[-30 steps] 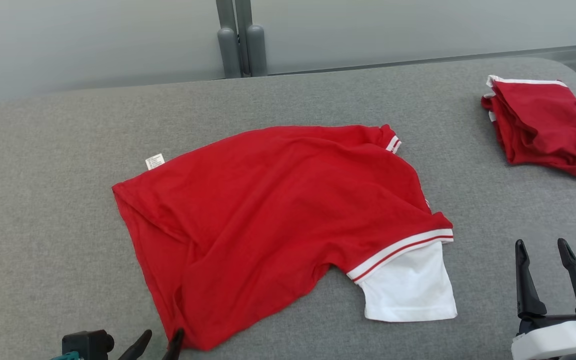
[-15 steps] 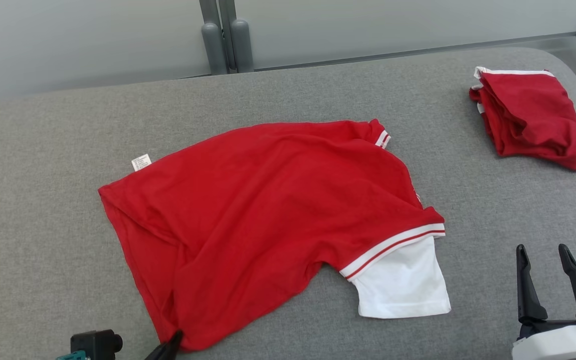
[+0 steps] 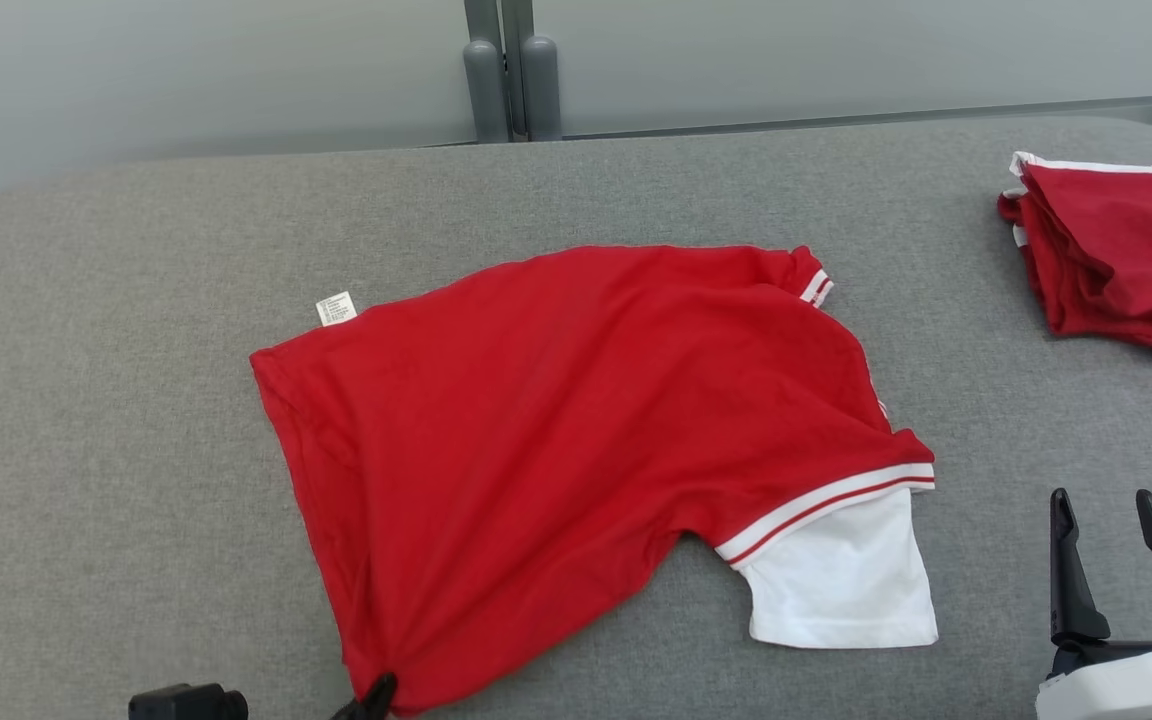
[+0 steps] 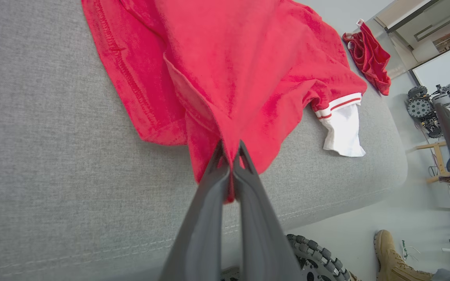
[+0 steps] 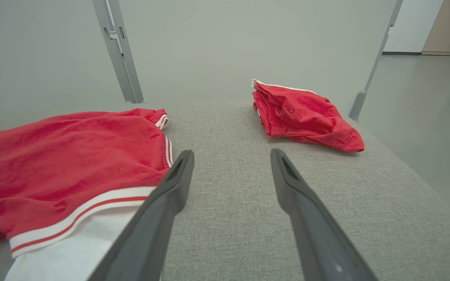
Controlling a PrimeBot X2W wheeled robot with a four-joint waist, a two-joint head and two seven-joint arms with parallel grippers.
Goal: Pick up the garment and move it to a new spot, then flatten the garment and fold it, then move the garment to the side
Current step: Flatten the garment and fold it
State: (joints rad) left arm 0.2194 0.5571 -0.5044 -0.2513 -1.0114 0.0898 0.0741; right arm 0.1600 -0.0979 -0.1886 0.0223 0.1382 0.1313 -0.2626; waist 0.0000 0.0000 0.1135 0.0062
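The garment (image 3: 576,440) is a red shirt with white-striped trim and a white sleeve, spread on the grey padded table (image 3: 116,400). At its near hem corner my left gripper (image 3: 376,695) is shut on the red cloth. The left wrist view shows that gripper (image 4: 231,150) with both fingers pinched on a fold of the garment (image 4: 229,70). My right gripper (image 3: 1106,525) stands open at the lower right, apart from the white sleeve (image 3: 841,575). In the right wrist view that gripper (image 5: 231,164) has bare table between its fingers, with the garment (image 5: 68,156) to its left.
A second red garment (image 3: 1111,255) lies bunched at the table's far right, also seen as a red heap (image 5: 303,115) ahead of the right gripper. A grey post (image 3: 508,70) stands behind the table. A person's boot (image 4: 399,253) and a wheel (image 4: 318,261) are on the floor.
My left gripper has shut on the garment's near hem corner. The head camera has shifted, so the whole scene sits differently. The right gripper stays open and still.
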